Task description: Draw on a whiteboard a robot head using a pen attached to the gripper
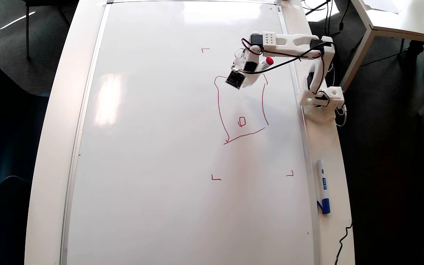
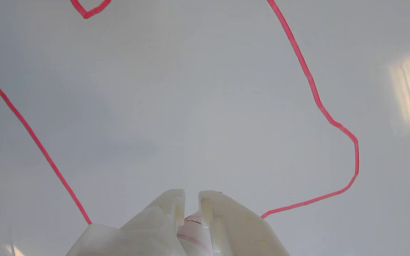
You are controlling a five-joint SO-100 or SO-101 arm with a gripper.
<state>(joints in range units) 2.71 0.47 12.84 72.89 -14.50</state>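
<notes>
The whiteboard (image 1: 153, 147) lies flat and fills most of the overhead view. On its right half is the robot head (image 1: 219, 106), a wobbly red boxy outline with one small box (image 1: 241, 121) inside, near its lower edge. My gripper (image 1: 246, 80) hovers over the outline's top edge, shut on the pen (image 1: 267, 62), whose red end sticks out toward the arm. In the wrist view the two white fingers (image 2: 226, 220) of the gripper (image 2: 191, 199) clamp the pen (image 2: 192, 231) just above the whiteboard (image 2: 190, 106). Red lines of the robot head (image 2: 313, 92) curve around both sides. The pen's tip is hidden.
The arm's base (image 1: 322, 99) is clamped at the board's right edge. A white marker with a blue cap (image 1: 323, 186) lies on the table strip to the right. Small red corner marks (image 1: 215, 178) dot the board. Another table (image 1: 399, 18) stands at upper right.
</notes>
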